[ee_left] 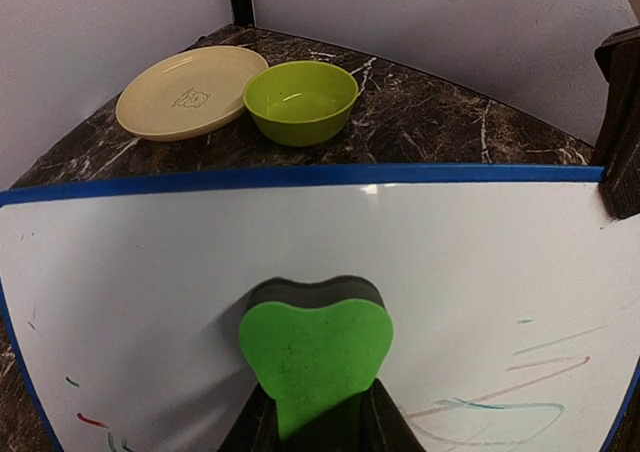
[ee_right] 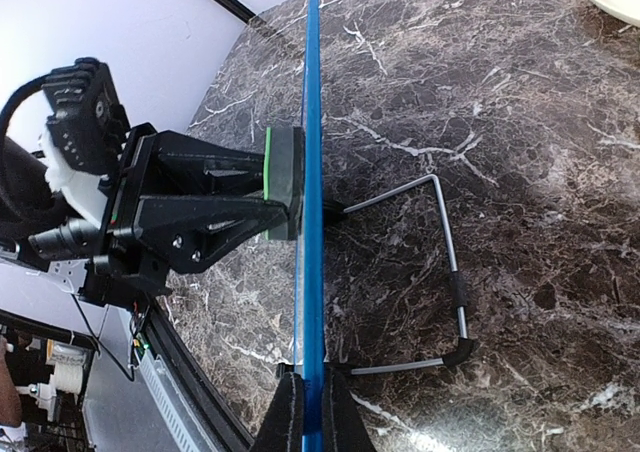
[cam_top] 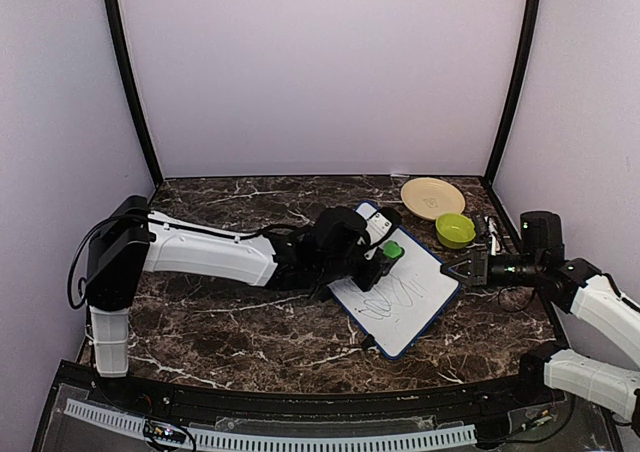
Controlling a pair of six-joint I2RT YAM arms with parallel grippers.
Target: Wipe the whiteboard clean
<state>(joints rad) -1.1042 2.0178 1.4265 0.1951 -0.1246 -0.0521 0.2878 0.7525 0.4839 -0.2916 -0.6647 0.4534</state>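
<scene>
Top external: blue-framed rectangular whiteboard (cam_top: 405, 307) angled far-left to near-right; left claw (cam_top: 383, 263) pinches green foam eraser (cam_top: 393, 251), right claw (cam_top: 453, 271) pinches its frame.

Both arms are built of smooth white plastic shells joined by black cylindrical joint housings. The left white-and-black arm (cam_top: 205, 252) has a bulky black shoulder block (cam_top: 115, 252), and a thin black cable (cam_top: 78, 267) loops out beside it. The right white-and-black arm (cam_top: 600, 307) carries a boxy black camera module (cam_top: 540, 234) at its wrist. The left black angular gripper (cam_top: 380, 264) is matte plastic with flat faceted sides and small screw recesses, and it tapers to dark wedge-shaped fingers (ee_left: 255, 427). The right black gripper (cam_top: 452, 270) ends in narrow fingers (ee_right: 285, 417) faced with soft, matte black pads.
</scene>
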